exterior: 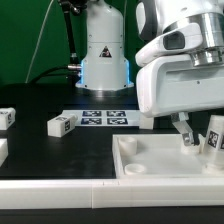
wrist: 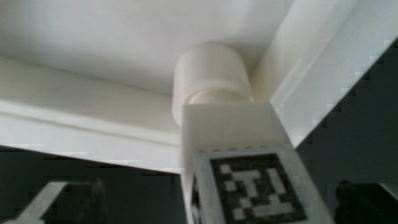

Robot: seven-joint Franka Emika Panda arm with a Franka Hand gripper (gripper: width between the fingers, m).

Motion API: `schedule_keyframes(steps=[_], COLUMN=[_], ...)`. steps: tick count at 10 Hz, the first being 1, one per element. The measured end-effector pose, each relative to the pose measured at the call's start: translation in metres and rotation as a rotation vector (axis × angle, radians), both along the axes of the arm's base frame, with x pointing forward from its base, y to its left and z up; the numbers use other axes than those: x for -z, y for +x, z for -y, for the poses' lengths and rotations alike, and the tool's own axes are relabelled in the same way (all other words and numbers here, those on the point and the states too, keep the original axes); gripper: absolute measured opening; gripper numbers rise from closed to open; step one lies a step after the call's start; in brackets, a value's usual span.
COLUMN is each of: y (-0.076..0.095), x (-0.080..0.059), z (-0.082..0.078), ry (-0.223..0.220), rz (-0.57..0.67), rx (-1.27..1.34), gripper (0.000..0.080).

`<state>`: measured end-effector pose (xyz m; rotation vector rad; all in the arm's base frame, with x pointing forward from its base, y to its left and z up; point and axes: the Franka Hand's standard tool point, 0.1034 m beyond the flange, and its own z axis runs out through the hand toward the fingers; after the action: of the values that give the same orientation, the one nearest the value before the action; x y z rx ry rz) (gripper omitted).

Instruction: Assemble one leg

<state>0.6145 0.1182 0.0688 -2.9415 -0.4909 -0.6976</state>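
A white leg [wrist: 237,120] with a black-and-white tag stands with its round end in a corner of the large white tray-like piece [wrist: 107,60]. In the exterior view this leg [exterior: 213,138] is tilted over the tray piece [exterior: 150,160] at the right. My gripper [exterior: 200,140] straddles the leg. In the wrist view my gripper [wrist: 217,208] has a dark gap between the leg and each finger, so it is open. Three more legs lie on the black table: one [exterior: 62,124] left of centre, two at the left edge [exterior: 6,117], [exterior: 2,151].
The marker board [exterior: 107,118] lies flat at the table's middle back, in front of the robot base [exterior: 104,60]. A white ledge [exterior: 60,196] runs along the near table edge. A green backdrop stands behind.
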Motion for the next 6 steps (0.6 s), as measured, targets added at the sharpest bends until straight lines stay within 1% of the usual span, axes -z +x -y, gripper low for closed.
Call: schedule_keyframes(steps=[1,2,4,5,6], y=[0.000,0.001,0.003,0.001,0.003], x=[-0.002,-0.011,-0.022,-0.025,-0.027], z=[-0.002,-0.006,-0.006,-0.008,-0.009], ry=[0.002,0.003,0.000,-0.006,-0.006], rz=[0.000,0.009,0.009,-0.040,-0.034], rx=[0.001,-0.005,-0.008,-0.018,-0.019], gripper=[0.0649,0.0649,0.0649,0.0649,0.0649])
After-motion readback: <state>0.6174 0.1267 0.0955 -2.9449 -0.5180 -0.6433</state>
